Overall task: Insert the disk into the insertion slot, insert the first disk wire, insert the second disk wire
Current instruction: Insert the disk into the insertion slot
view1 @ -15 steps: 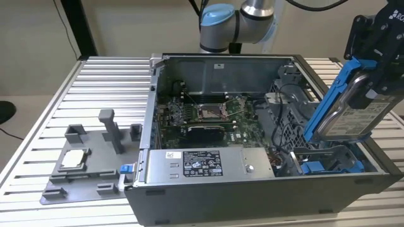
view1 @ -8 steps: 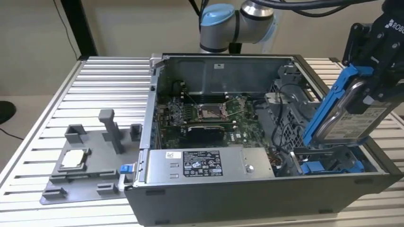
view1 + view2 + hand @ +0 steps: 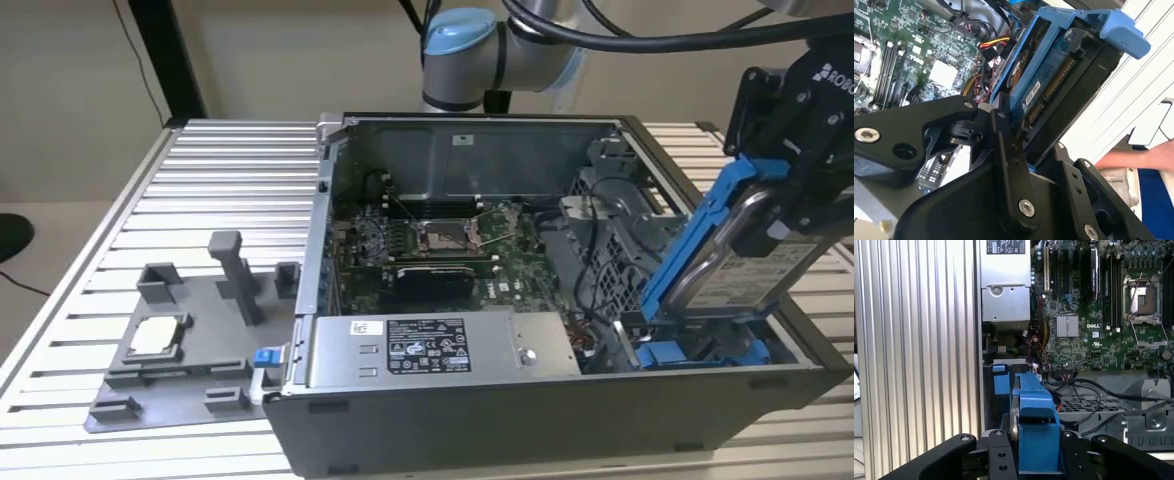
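Note:
The disk (image 3: 727, 265), a silver drive in a blue plastic caddy, hangs tilted over the front corner of the open computer case on the exterior view's right. My gripper (image 3: 797, 195) is shut on its upper end. The black fingers (image 3: 999, 460) clamp the disk (image 3: 1034, 425) from both sides in the first wrist view, and the second wrist view shows the disk (image 3: 1054, 85) with its connector edge. Its lower end reaches down to the insertion slot (image 3: 701, 352), whose blue rails sit just beneath it. Loose black cables (image 3: 1079, 386) lie beside the bay.
Inside the case are the green motherboard with a silver processor socket (image 3: 441, 235) and the grey power supply (image 3: 427, 345). A grey fixture plate (image 3: 174, 340) with parts lies on the slatted table at the exterior view's left. A person's arm (image 3: 1124, 157) shows beyond the table.

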